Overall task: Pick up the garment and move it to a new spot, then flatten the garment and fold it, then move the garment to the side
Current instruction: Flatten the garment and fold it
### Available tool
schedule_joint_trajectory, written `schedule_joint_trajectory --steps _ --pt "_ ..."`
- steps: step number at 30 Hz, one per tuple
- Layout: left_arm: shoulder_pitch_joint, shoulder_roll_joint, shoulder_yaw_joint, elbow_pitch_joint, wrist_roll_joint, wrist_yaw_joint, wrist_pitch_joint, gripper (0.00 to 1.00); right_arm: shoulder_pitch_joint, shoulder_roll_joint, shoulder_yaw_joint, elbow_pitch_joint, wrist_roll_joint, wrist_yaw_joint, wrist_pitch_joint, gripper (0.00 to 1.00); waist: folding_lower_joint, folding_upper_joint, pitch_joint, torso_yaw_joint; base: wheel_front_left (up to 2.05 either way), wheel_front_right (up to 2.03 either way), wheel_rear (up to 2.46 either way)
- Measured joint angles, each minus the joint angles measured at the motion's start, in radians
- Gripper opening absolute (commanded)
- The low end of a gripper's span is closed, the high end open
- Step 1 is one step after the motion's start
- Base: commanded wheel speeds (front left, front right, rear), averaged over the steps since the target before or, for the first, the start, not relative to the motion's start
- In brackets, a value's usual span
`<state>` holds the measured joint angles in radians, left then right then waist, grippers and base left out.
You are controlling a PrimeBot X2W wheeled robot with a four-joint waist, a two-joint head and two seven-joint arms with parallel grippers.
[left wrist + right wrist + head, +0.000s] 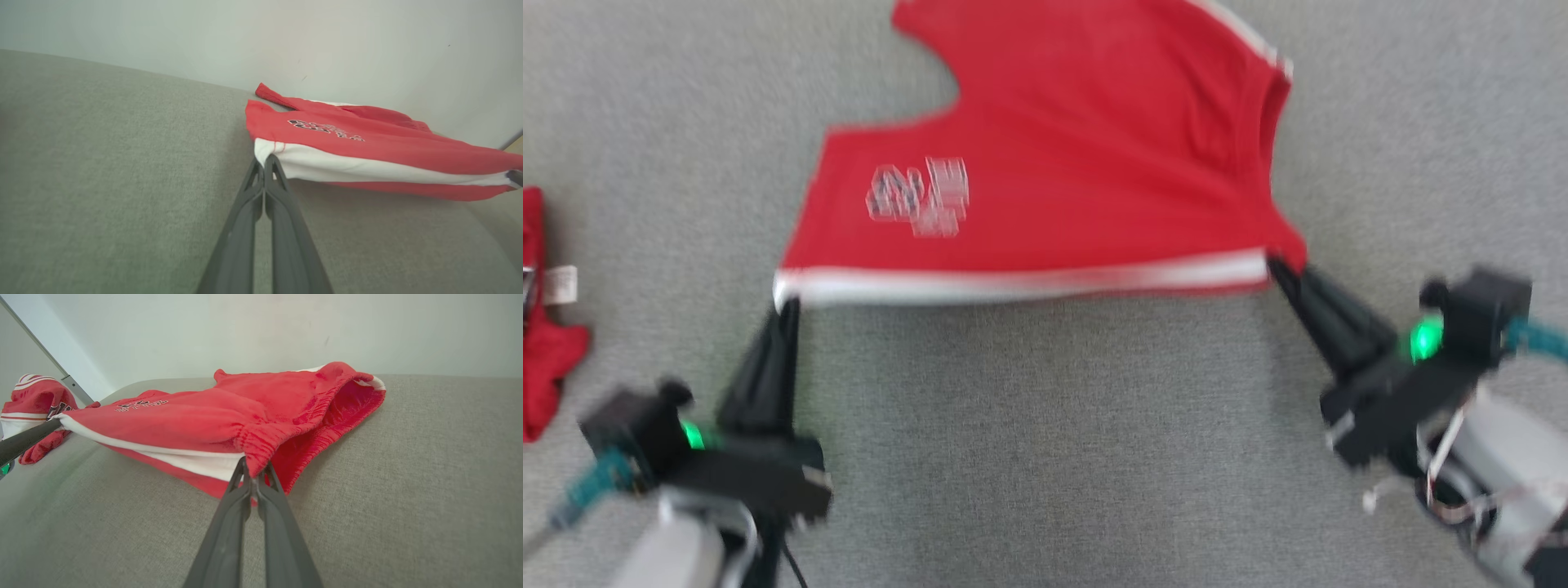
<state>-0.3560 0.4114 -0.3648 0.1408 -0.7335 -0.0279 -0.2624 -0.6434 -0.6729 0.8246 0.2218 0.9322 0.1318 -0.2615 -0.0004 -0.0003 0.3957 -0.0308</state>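
Note:
The garment is a pair of red shorts with a white side stripe and a white printed logo, stretched out over the grey surface. My left gripper is shut on its near left corner, at the leg hem. My right gripper is shut on the near right corner, at the gathered waistband. The near edge of the garment hangs taut between the two grippers, slightly lifted off the surface. Its far part lies on the surface.
Another red garment with a white label lies bunched at the left edge, also seen as a red heap in the right wrist view. A pale wall runs behind the grey fabric surface.

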Motion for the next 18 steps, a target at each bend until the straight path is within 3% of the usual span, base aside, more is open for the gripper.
schedule_joint_trajectory --steps 11,18 --pt "0.273 -0.131 0.099 0.016 0.052 -0.044 0.0 0.0 0.344 0.007 -0.068 -0.056 -0.008 0.0 0.0 0.0 0.0001 0.0 -0.129 0.0 0.0 0.0 0.0" --pt "0.395 -0.158 0.164 -0.009 0.101 -0.06 0.0 0.0 0.527 0.019 -0.138 -0.131 -0.013 0.0 0.018 0.0 0.0002 0.0 -0.195 0.0 0.0 0.0 0.0"
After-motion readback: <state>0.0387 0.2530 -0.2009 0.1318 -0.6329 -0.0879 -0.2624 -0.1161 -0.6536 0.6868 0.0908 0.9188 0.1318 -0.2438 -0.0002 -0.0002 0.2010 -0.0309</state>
